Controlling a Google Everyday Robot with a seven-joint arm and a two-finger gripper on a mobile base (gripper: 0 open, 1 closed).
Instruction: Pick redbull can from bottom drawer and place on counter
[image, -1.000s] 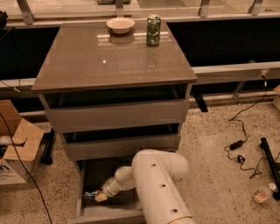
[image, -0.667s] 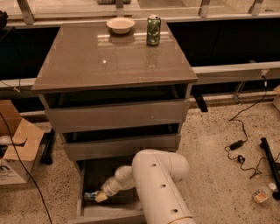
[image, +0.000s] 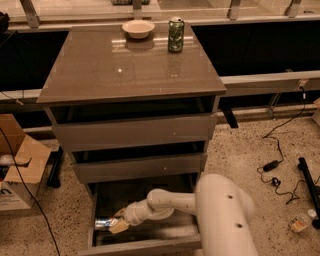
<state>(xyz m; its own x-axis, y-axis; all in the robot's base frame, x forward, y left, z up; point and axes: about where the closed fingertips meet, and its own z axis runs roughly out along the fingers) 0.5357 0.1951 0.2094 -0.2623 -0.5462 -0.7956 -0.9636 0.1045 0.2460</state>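
The bottom drawer (image: 142, 244) is pulled open at the foot of the cabinet. The redbull can (image: 103, 223), silver and shiny, lies on its side at the drawer's left. My white arm reaches down into the drawer from the lower right. The gripper (image: 117, 224) is at the can's right end, touching or around it. The counter (image: 100, 70) is the glossy grey-brown top of the cabinet, well above the gripper.
A green patterned can (image: 175, 34) and a pale bowl (image: 138, 28) stand at the counter's back edge. Two shallower drawers (image: 132, 132) sit above the open one, partly pulled out. A cardboard box (image: 20, 170) stands left of the cabinet. Cables (image: 275, 165) lie on the floor at right.
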